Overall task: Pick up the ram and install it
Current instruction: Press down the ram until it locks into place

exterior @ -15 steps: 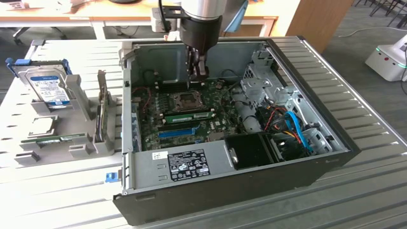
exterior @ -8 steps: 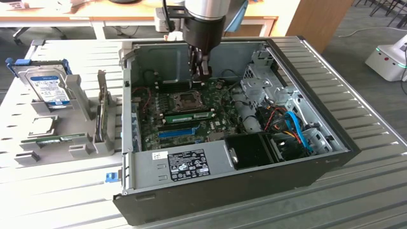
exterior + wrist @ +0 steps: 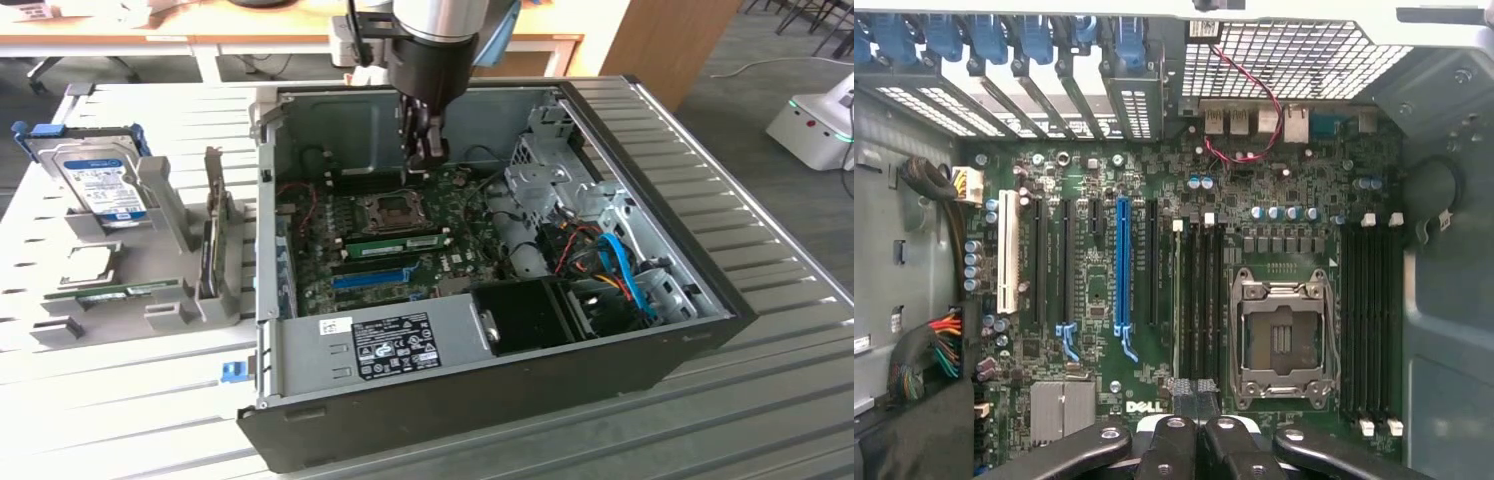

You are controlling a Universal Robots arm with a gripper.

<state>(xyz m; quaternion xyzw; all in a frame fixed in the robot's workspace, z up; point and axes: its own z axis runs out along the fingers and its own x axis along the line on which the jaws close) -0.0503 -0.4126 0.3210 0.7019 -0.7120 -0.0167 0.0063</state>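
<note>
Hovering inside the open PC case (image 3: 694,330), the gripper (image 3: 430,158) hangs over the motherboard (image 3: 1104,290) w/ jaws pressed together, nothing pinched between them; wrist view has the fingertips (image 3: 1199,400) meeting just above the slot bank beside the CPU socket (image 3: 1282,340). One ram (image 3: 404,240) sits seated in that bank, green edge showing in the wrist view as a thin strip nearest the blue slot (image 3: 1121,265). A second stick (image 3: 127,292) lies outside the case on the grey holder rack (image 3: 174,300), at exterior view's left, below the hard drive (image 3: 100,180). Risks, as judged: shut fingers that low could clip slot latches or caps if arm drifts sideways; seated stick may not be fully latched, can't tell from here. Obstructions: case wall (image 3: 267,220) stands between gripper and rack, so any travel needs clearance over it; red cable (image 3: 1239,90) crosses near rear I/O; drive cage and blue/orange cables (image 3: 614,270) crowd exterior view's right, well apart from slots.
</note>
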